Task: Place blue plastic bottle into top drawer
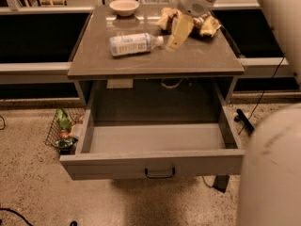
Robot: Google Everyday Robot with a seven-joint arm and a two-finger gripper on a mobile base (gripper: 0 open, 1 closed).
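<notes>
The blue plastic bottle (133,44) lies on its side on the grey table top (155,60), white cap pointing right. My gripper (178,32) hangs over the table just right of the bottle's cap, well above the surface and in front of the snack bags; it holds nothing. The top drawer (157,140) stands pulled out below the table top, its grey inside bare, with a small dark handle (160,173) on the front panel.
Brown-yellow snack bags (207,25) lie at the back right of the table top. A pale bowl (124,6) stands at the back. A wire basket (63,131) with items sits on the floor left. My arm's pale body (270,168) fills the right foreground.
</notes>
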